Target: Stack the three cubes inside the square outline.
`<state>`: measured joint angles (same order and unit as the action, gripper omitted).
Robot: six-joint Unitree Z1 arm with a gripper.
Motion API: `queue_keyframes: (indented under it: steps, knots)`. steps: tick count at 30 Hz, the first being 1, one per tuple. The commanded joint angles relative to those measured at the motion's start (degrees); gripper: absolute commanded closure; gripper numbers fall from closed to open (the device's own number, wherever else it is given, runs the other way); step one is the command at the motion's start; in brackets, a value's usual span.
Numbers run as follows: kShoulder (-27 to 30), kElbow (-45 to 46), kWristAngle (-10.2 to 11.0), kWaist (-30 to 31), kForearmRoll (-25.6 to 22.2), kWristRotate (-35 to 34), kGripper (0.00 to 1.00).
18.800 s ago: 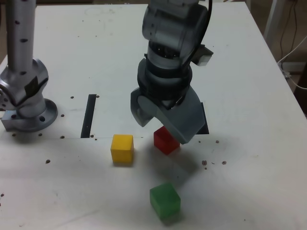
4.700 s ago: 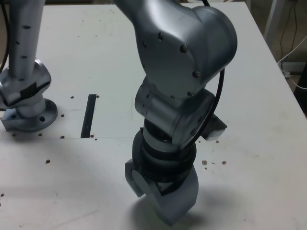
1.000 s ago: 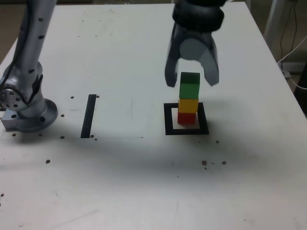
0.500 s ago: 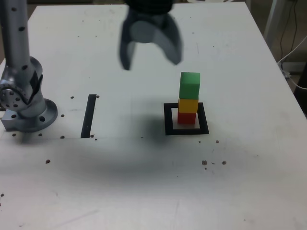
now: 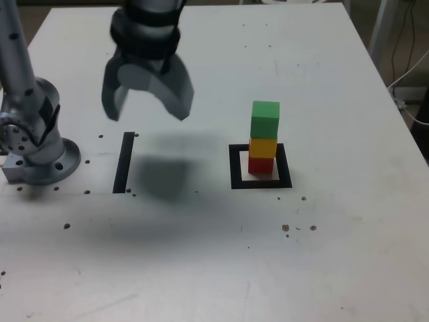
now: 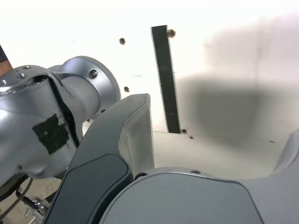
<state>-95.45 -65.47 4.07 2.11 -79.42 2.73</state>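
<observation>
While three cubes, green cube [image 5: 265,119] on yellow cube [image 5: 263,147] on red cube [image 5: 261,164], stand stacked inside one square outline [image 5: 260,182], the pincer [image 5: 149,104] hangs wide open and empty, now shifted from above them to over the black strip [image 5: 123,162].

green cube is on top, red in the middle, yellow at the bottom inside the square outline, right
Not quite. The exterior view shows the green cube on top, but the yellow cube is in the middle and the red cube is at the bottom, inside the square outline.
</observation>
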Motion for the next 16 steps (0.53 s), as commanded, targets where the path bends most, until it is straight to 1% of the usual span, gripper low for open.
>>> queue_keyframes:
  steps: [1,7,16]
  knots:
    - [1.01,2.72,-0.37,0.09,2.15,-0.09,0.00]
    - [1.78,8.57,-1.22,0.09,7.45,-0.09,0.00]
    - [2.81,13.72,-2.19,0.09,12.42,-0.09,0.00]
